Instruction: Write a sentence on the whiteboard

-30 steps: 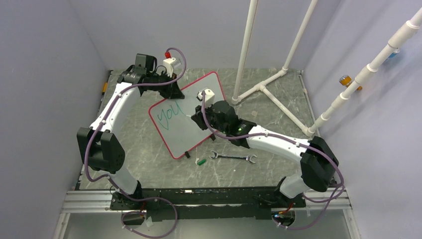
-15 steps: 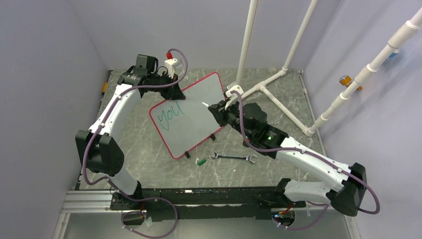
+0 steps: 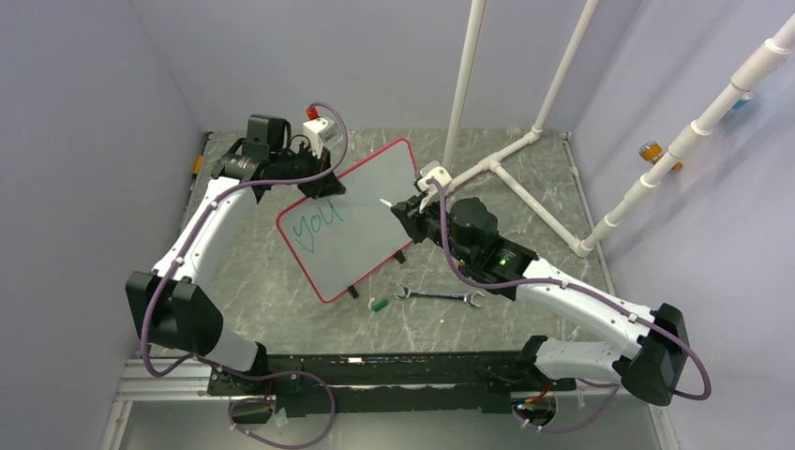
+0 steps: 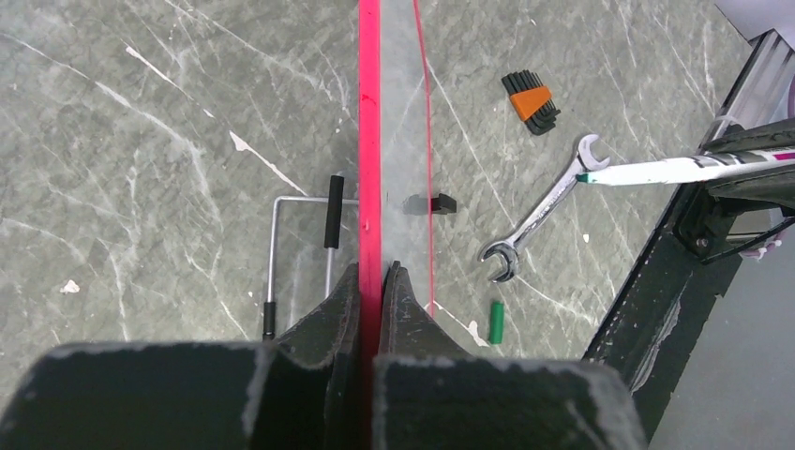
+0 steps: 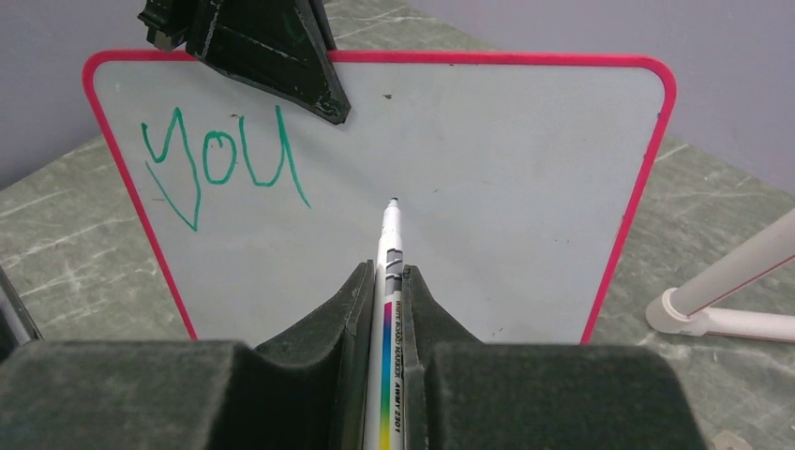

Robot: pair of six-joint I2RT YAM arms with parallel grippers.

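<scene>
**Top view**
- Whiteboard (image 3: 366, 239): mid-table (image 3: 272, 281), raised on edge and leaning, with a red frame. Its face is turned towards the right arm.
- Sentence (image 3: 317, 223): one green word, "you", near the board's left side.
- Left gripper (image 3: 323, 178): pinched closed on the board's far top edge.
- Right gripper (image 3: 405, 208): closed around a white marker (image 3: 386, 202), which is aimed at the board's face.
- Wrench (image 3: 439, 297): flat on the table, on the near side of the board. A green cap (image 3: 378, 304) lies near its left end.
- Pipe frame (image 3: 492, 167): white, standing at the far right.

**Left wrist view**
- Grip: both jaws tight on the red frame, which is seen edge-on.
- Marker tip: green, apart from the board's face.
- Hex key set (image 4: 532, 98): on the table beyond the wrench.
- Wire stand (image 4: 300, 234): on the table at the board's back side.

**Right wrist view**
- Grip: jaws clamp the marker barrel, tip forward.
- Tip: to the right of "you", about the board's centre. Whether it touches cannot be told from here.
- Left gripper: on the top edge, above the "u".
</scene>
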